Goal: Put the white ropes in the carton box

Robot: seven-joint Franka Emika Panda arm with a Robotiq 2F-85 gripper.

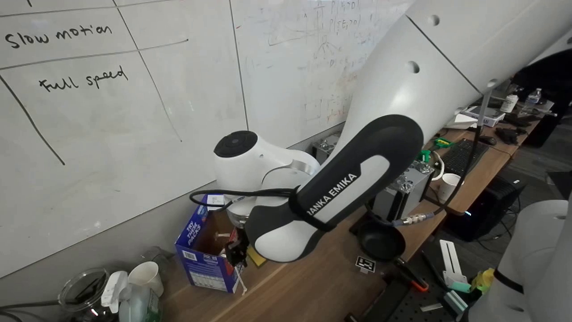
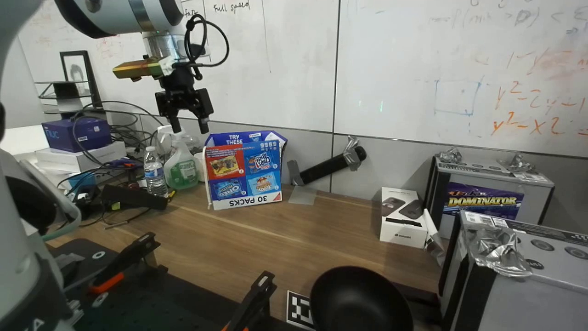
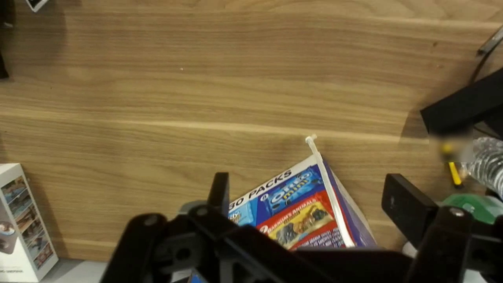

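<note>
The blue carton box (image 1: 206, 268) stands upright on the table against the whiteboard wall, its brown inside open at the top. It also shows in an exterior view (image 2: 243, 177) and in the wrist view (image 3: 294, 196). A white rope end (image 3: 330, 190) hangs over the box's rim and down the outside near a corner; it also shows in an exterior view (image 1: 241, 281). A little white (image 1: 221, 235) shows inside the box; the rest is hidden. My gripper (image 2: 190, 126) is open with nothing between its fingers, above the box, apart from it. It also shows in the wrist view (image 3: 308, 190).
A spray bottle (image 2: 183, 165) and a water bottle (image 2: 155, 172) stand beside the box. A white phone box (image 2: 403, 218), a black pan (image 2: 360, 299) and grey batteries (image 2: 519, 276) stand further along the table. A black bar (image 2: 328, 166) is taped to the wall.
</note>
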